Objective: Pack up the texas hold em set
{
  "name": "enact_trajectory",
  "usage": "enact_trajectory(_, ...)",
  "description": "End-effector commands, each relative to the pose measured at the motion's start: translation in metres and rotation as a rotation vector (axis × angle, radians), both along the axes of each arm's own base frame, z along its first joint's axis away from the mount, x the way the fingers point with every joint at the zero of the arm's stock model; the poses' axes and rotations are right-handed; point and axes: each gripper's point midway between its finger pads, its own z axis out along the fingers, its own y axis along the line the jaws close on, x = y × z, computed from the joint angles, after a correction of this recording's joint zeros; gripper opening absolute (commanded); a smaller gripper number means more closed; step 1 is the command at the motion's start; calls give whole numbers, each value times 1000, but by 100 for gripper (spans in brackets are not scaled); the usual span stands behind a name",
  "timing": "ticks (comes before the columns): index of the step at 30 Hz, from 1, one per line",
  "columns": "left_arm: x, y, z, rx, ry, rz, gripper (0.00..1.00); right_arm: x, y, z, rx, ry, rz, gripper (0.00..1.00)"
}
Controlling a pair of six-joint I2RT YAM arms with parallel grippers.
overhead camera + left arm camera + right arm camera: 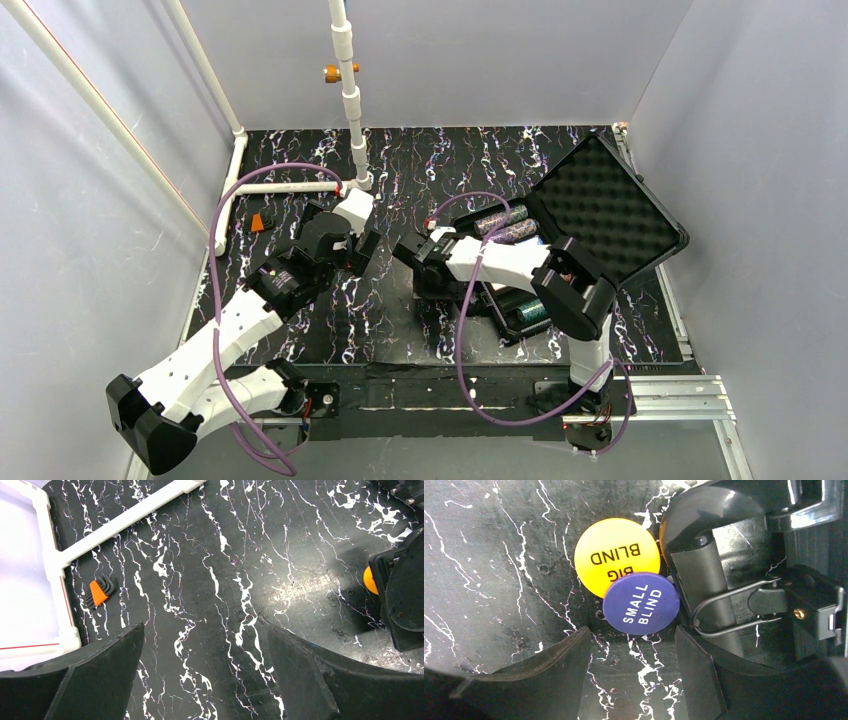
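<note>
The black case (pixel 610 215) lies open on the right side of the marbled table (pixel 400 160). Its egg-crate foam lid leans back to the right, and chip stacks (pixel 505 225) lie in the tray.

The right arm rises from its base and bends at the elbow over the case's near part. Its forearm stretches left, so the right gripper (pixel 631 635) points down at the table just left of the case. Its fingers (pixel 539 680) stand apart with nothing between them.

Just ahead of the tips lie the yellow BIG BLIND button (pixel 616 555) and the blue SMALL BLIND button (pixel 641 602). The blue one overlaps the yellow one's edge, and both are on the table against the case's carrying handle, beside its wire latch (pixel 734 605).

The left arm folds back to an elbow at the near left corner, then reaches up and right toward the table's middle. The left gripper (pixel 205 630) hangs over bare table with its jaws spread wide and holding nothing.

A hex key set (pixel 100 592) in an orange holder lies near the white pipe frame (pixel 125 522), well apart from the case.
</note>
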Motion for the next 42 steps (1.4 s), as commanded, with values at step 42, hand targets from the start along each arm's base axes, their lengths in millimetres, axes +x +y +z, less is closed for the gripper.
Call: enact_trajectory(42,-3,2,-3,3,9,-9,93,0,-59,-17,-356,9,155,67)
